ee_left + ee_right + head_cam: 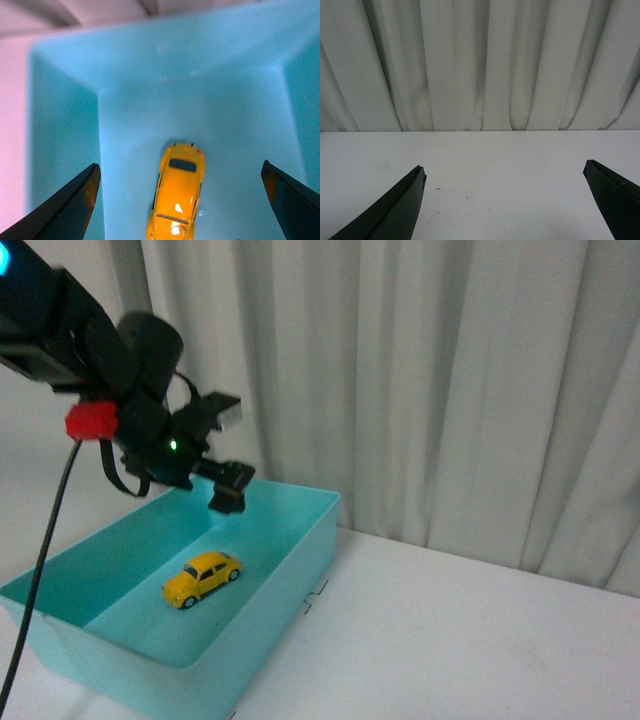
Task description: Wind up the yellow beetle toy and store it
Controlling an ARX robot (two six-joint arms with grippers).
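Note:
The yellow beetle toy (201,578) rests on its wheels on the floor of a light blue bin (300,570). My left gripper (232,455) hangs open above the bin's back end, apart from the toy. In the left wrist view the toy (178,201) lies on the bin floor (235,150) between my spread fingers (75,205), untouched. My right gripper (502,197) is open over bare white table with nothing between its fingers; it does not show in the front view.
The bin stands at the table's left. White table surface (470,640) stretches to its right. A pale curtain (450,380) hangs along the back edge, also filling the right wrist view's curtain (480,65).

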